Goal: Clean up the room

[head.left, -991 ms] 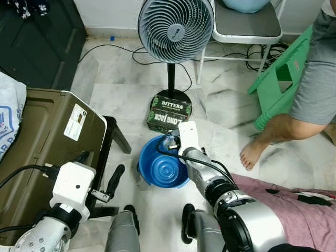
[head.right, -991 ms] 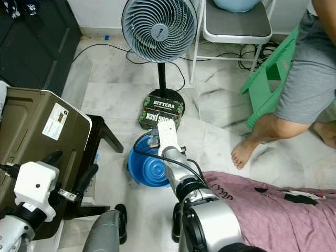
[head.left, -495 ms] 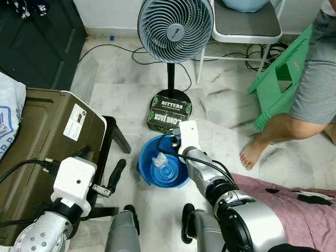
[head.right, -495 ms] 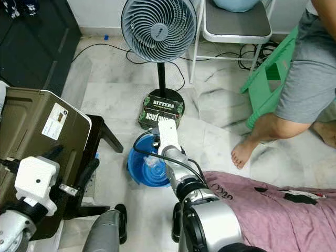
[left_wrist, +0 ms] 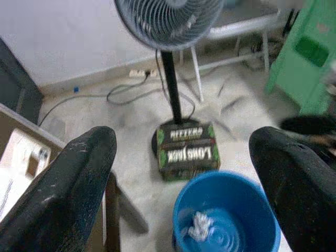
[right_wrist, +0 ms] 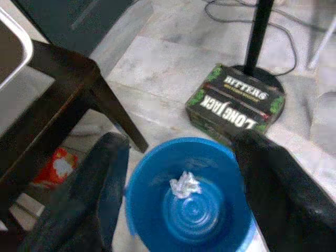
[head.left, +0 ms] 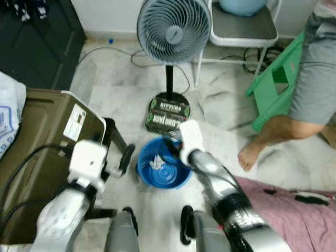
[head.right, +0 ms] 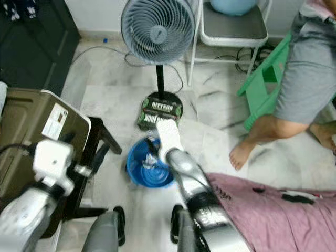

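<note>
On the marble floor (head.left: 115, 100), a crumpled wad (right_wrist: 185, 185) already lies in the blue bucket (right_wrist: 152, 210). The right gripper (right_wrist: 178, 173) hangs above it, fingers spread and empty; a red wrapper (right_wrist: 55, 167) looks left to collect.

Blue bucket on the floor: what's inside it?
Inside the blue bucket lies one crumpled white wad on its ridged bottom. The right gripper hangs open above it. The near inner wall is hidden.

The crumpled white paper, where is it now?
The crumpled white paper lies inside the blue bucket on the floor, just in front of the fan's base, below the open right gripper.
</note>
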